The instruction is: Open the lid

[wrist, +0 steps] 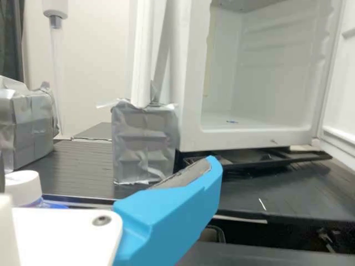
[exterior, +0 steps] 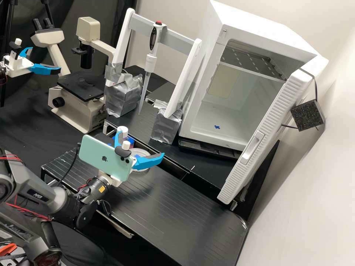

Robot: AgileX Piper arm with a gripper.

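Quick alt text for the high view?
Open gripper over a black bench, beside a white-capped container and a round dish. Beyond stand an inverted microscope, a pipette on a white frame and an open white refrigerator.

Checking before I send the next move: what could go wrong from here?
The gripper is open close to the white-capped bottle, so a sideways move might tip it. The round dish shows just behind one blue finger; lowering there could nudge it. Going too far forward might bump the tape-wrapped block at the white stand leg.
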